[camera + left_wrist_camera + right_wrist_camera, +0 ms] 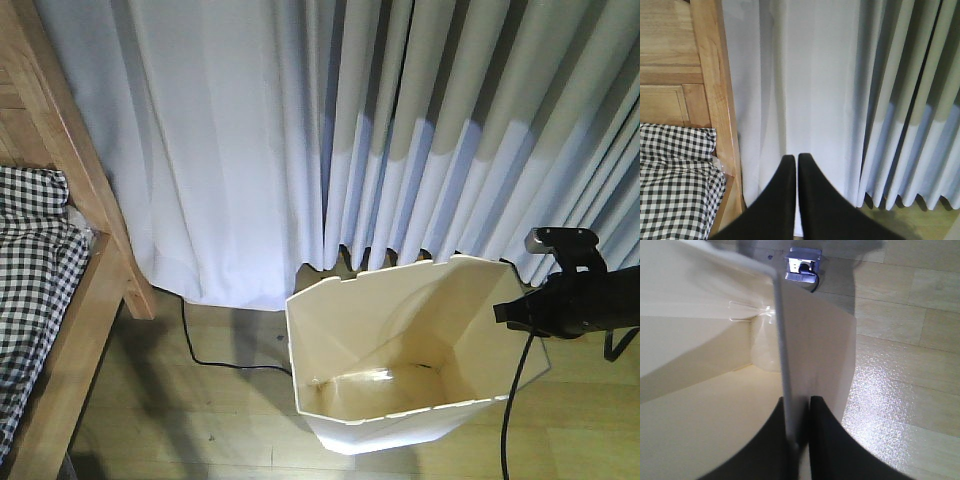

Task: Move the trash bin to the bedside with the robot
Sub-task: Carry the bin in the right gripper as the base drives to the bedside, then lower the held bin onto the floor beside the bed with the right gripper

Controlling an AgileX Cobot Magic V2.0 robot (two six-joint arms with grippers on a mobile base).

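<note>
Right gripper (796, 405) pinched on trash bin (400, 370) rim wall; left gripper (795, 159) closed, empty. Bin before curtain (230, 150), apart from bed frame (95, 210). Risk: 1-edge pinch slips, bin tips or snags floor cable (215, 362).

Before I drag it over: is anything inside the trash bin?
Nothing shows inside the trash bin: only bare cream walls and floor. Its near wall hides the floor's front edge, and the right gripper on the rim covers a little.
</note>
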